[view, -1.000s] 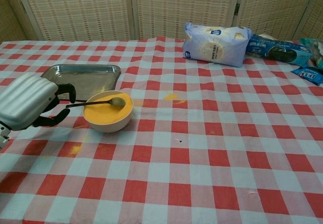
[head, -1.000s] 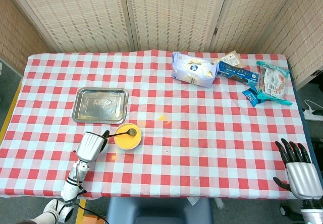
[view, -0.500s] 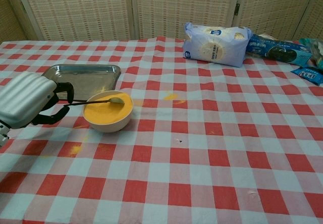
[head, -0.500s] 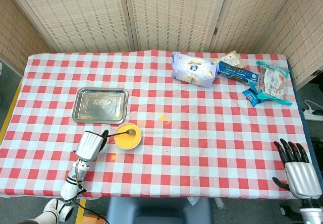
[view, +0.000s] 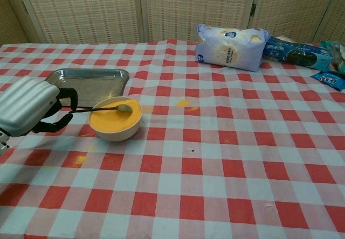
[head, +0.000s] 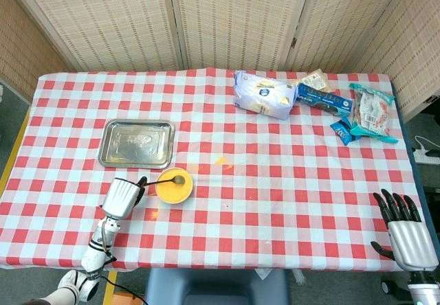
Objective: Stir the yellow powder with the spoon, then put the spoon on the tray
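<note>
A white bowl (head: 174, 188) (view: 115, 119) full of yellow powder sits on the checked cloth, just in front of the steel tray (head: 136, 143) (view: 89, 79). A metal spoon (head: 167, 180) (view: 105, 109) lies across the bowl, its scoop just above the powder. My left hand (head: 124, 196) (view: 29, 105) pinches the spoon's handle from the bowl's left side. Far off at the table's front right corner, my right hand (head: 402, 233) holds nothing, fingers spread; the chest view does not show it.
Spilled yellow powder marks the cloth right of the bowl (head: 219, 159) (view: 182, 103) and in front of it (view: 80, 159). A white-blue bag (head: 264, 94) (view: 230, 46) and several snack packets (head: 364, 113) lie at the back right.
My left hand has drawn slightly back to the left with the spoon, whose scoop stays over the powder. The right hand has stayed where it was.
</note>
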Controlling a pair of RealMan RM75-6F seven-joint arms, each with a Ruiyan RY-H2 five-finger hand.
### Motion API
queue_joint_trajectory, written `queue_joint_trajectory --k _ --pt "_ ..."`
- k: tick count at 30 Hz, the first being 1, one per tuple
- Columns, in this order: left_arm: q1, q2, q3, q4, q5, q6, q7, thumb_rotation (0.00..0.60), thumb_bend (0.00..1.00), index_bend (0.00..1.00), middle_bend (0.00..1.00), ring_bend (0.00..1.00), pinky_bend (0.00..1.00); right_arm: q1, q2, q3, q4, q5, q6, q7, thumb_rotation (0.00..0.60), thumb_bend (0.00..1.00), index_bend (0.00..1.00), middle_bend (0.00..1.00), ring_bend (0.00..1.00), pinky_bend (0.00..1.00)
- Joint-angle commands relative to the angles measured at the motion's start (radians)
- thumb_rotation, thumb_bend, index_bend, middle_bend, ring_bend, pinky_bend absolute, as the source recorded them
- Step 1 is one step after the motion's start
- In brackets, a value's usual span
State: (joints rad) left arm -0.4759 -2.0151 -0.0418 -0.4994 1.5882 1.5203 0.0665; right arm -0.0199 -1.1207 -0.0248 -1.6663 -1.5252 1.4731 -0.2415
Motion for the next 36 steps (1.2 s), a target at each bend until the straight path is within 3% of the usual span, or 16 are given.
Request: queue_joint_trajectory --k 1,36 --pt "0.000 0.000 0.002 0.001 0.001 -0.002 0.002 0.600 0.40 0.53 1.00 1.00 1.00 0.001 0.000 0.000 0.000 0.001 -0.002 -0.001 0.600 0.03 0.00 0.00 0.00 0.00" --pt "-0.014 -0.012 -0.007 0.033 -0.013 -0.020 -0.014 0.600 0.40 0.56 1.00 1.00 1.00 0.003 -0.005 0.000 -0.002 0.010 -0.010 -0.014 0.600 0.03 0.00 0.00 0.00 0.00"
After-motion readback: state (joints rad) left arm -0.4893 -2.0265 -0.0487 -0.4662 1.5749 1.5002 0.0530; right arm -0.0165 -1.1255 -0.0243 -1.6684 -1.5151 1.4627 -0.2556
